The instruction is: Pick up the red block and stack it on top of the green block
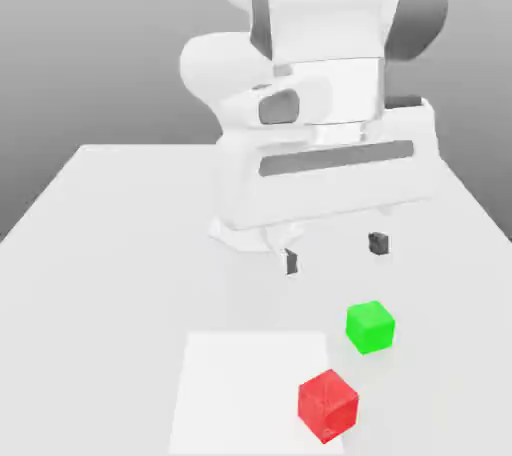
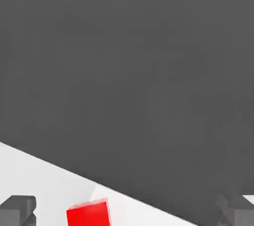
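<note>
red block: small rigid cube, probably light; take it on two opposite flat faces.
tool: fingers wide apart, holding nothing.

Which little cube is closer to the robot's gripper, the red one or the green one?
The small bright green cube. It sits just below the open gripper in the exterior view, while the small bright red cube lies farther off, partly on the white mat.
</note>
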